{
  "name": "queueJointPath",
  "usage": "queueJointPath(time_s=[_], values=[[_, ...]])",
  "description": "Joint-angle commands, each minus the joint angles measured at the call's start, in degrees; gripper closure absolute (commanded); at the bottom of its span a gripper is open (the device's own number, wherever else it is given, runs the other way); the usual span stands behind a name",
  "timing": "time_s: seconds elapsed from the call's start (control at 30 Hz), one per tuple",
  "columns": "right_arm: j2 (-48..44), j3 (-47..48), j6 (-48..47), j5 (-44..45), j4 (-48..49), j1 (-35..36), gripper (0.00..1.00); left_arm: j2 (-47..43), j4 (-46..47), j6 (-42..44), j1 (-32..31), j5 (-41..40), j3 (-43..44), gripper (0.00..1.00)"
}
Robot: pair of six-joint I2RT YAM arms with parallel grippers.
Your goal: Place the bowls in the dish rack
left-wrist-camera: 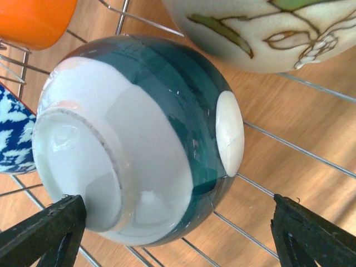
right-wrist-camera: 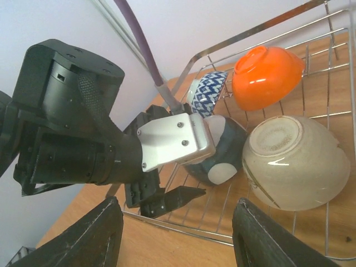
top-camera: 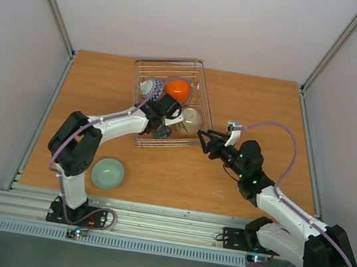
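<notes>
In the top view, the dish rack (top-camera: 202,89) at upper middle is crowded. The blue-patterned bowl (top-camera: 150,88), orange bowl (top-camera: 178,89) and beige bowl (top-camera: 191,118) fill its centre. The left gripper (top-camera: 164,126) blocks its lower left part, jaws spread to either side of the teal-banded bowl (left-wrist-camera: 139,139). Bare wire shows along the rack's upper edge and upper right side. The right gripper (top-camera: 201,140), jaws apart, crowds the rack's lower right corner. At lower left, the pale green bowl (top-camera: 107,172) lies close to the left arm (top-camera: 76,145), with bare table (top-camera: 171,179) to its right.

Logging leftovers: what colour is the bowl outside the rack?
The bowl is pale green; best in top external view.
</notes>
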Motion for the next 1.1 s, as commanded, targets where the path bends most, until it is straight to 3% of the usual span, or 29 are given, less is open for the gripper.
queueJointPath(time_s=[0.0, 0.27, 0.53, 0.77, 1.07], values=[[-4.06, 1.04, -1.63, 3.07, -5.72, 0.37, 0.46, -3.14, -6.63, -2.08, -0.44, 14.75, -2.04, 0.09], [-7.61, 6.37, -3.00, 3.90, -17.95, 1.77, 0.46, -5.65, -6.40, -2.40, -0.41, 18.67, -2.52, 0.09], [-2.83, 20.21, -10.07, 20.87, -41.39, 13.28, 0.46, -8.97, -3.79, -3.60, 0.03, 20.53, -3.96, 0.09], [-0.03, 22.64, -10.48, 23.71, -43.46, 18.31, 0.46, -9.34, -1.83, -6.87, 1.16, 17.92, -3.22, 0.09], [3.60, 22.76, -10.51, 23.58, -44.87, 23.35, 0.47, -12.49, -3.39, -9.69, 2.90, 23.14, -1.34, 0.09]])
